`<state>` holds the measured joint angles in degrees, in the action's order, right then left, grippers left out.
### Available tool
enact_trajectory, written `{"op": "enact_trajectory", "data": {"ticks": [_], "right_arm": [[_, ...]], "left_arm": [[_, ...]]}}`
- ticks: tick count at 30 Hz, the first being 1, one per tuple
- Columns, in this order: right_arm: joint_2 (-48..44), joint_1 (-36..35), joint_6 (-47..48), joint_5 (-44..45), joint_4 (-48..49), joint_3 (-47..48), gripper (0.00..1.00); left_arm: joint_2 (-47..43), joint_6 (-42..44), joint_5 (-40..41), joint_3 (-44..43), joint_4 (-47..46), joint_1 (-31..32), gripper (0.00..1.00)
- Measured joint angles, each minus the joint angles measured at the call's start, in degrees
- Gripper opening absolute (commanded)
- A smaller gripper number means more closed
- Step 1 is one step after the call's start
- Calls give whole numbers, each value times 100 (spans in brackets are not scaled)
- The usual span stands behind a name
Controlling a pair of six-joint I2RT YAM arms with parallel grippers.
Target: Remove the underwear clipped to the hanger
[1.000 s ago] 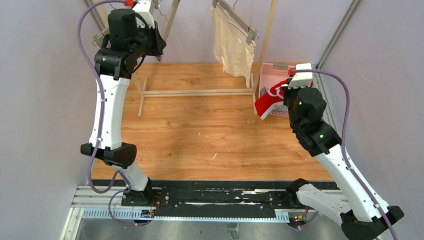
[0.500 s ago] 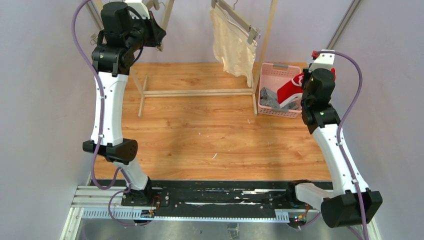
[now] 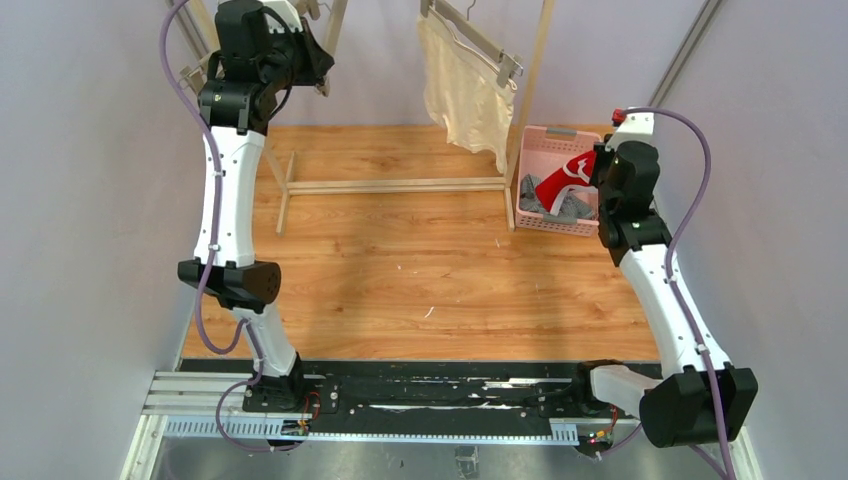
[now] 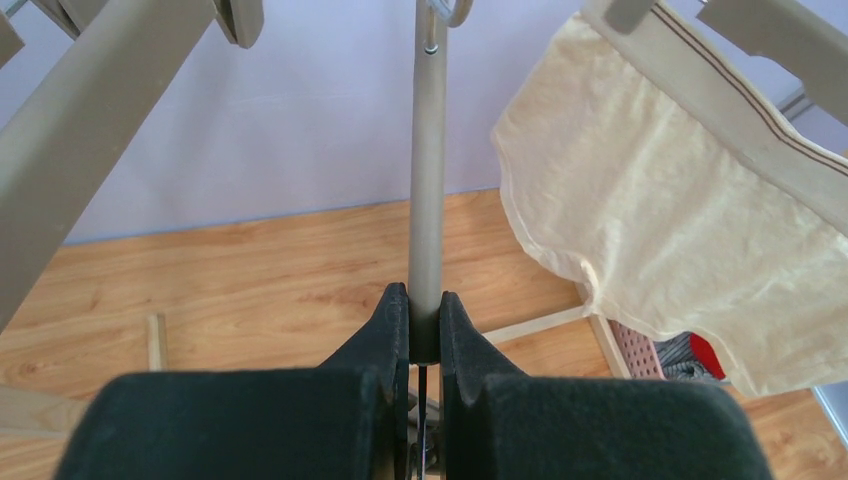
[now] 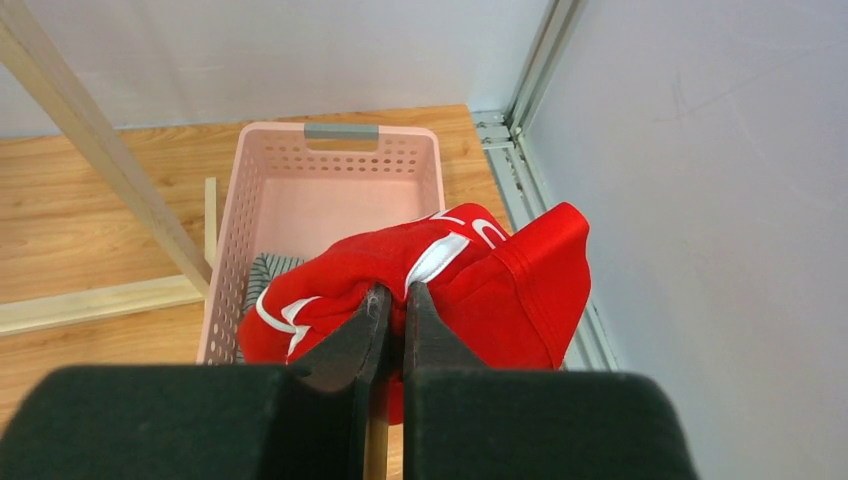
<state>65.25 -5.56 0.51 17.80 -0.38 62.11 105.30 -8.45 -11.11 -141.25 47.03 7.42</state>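
The left arm stretches up at the upper left, left gripper (image 4: 424, 300) clamped on a grey rod (image 4: 428, 180). The right arm is raised at the right, right gripper (image 5: 395, 295) clamped on the red briefs (image 5: 505, 285) above the pink basket (image 5: 330, 130) holding the grey briefs (image 5: 262, 272). The cream briefs (image 3: 462, 90) hang clipped to the hanger (image 3: 485, 45) at top centre.
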Motion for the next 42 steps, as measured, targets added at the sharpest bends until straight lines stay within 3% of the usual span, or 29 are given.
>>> {"op": "enact_trajectory", "data": {"ticks": [8, 12, 17, 20, 22, 26, 32, 34, 38, 42], "right_arm": [[236, 4, -94, -197, -76, -175, 1], [483, 11, -142, -337, -216, -177, 15], [551, 11, -192, -374, -348, -197, 21], [560, 11, -203, -374, -398, -197, 32], [560, 11, -212, -376, -422, -199, 38], [560, 11, -219, -380, -420, -221, 39], [551, 11, -219, -442, -428, -293, 39], [533, 11, -219, -466, -426, -295, 39], [452, 11, -219, -560, -422, -295, 40], [415, 11, -221, -645, -415, -302, 40]], "left_arm": [[142, -125, -125, 50, -243, -59, 9], [-2, -173, -98, 332, -376, -59, 13], [-282, -190, 15, 634, -385, -59, 17], [-391, -190, 96, 671, -400, -59, 23], [-424, -192, 122, 669, -446, -59, 22], [-396, -195, 175, 562, -452, -59, 17], [-188, -142, 313, 238, -407, -59, 19], [-179, -127, 328, 240, -367, -59, 23], [-216, -92, 400, 343, -367, -59, 45], [-393, -63, 518, 673, -433, -59, 46]]}}
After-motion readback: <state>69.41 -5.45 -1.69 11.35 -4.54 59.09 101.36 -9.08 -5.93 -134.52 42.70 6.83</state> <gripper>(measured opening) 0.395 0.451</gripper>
